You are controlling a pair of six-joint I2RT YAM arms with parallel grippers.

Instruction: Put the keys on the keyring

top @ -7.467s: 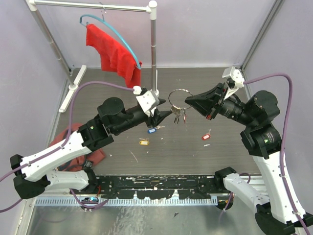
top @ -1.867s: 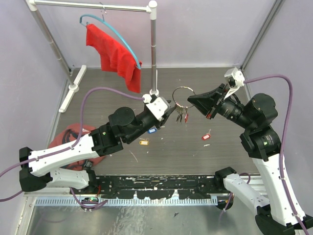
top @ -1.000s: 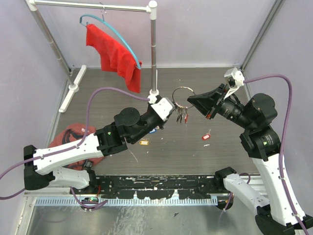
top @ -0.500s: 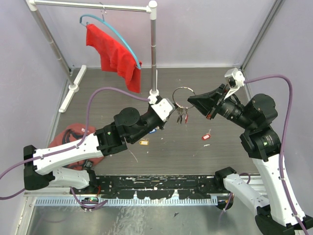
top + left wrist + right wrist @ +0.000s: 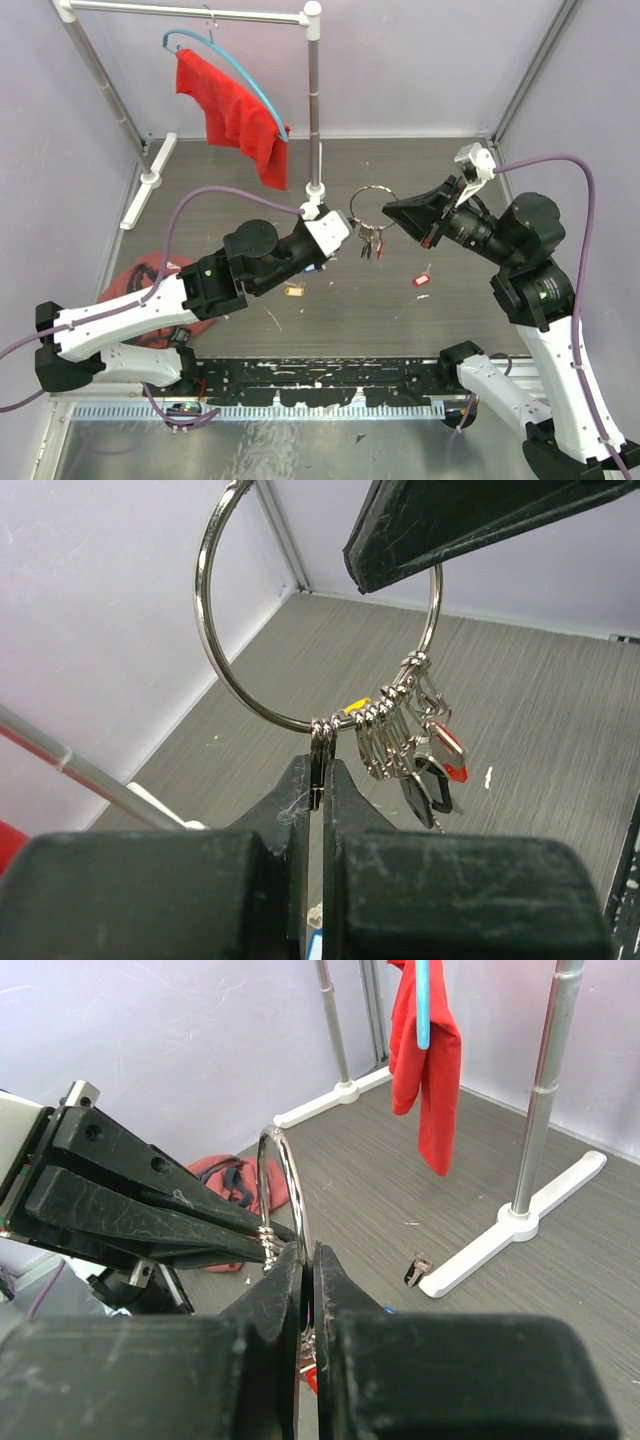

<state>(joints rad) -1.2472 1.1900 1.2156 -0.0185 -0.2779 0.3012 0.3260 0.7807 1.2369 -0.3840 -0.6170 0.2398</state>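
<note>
— Left gripper (image 5: 347,224) has since closed onto item one, the keyring (image 5: 371,207), right of the rack post (image 5: 314,100). Right gripper (image 5: 388,207)?
— Clamped on it too. We count one loose red-tagged key (image 5: 421,279), overhead only.

left claw (image 5: 320,772): jaws narrowed, now pinching bottom of keyring (image 5: 198,590) | left arm: drawn back slightly

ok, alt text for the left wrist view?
Left gripper pinches a small metal loop threaded on a large silver keyring held in the air. Keys with red and black tags hang bunched to its right, above a grey floor.
</note>
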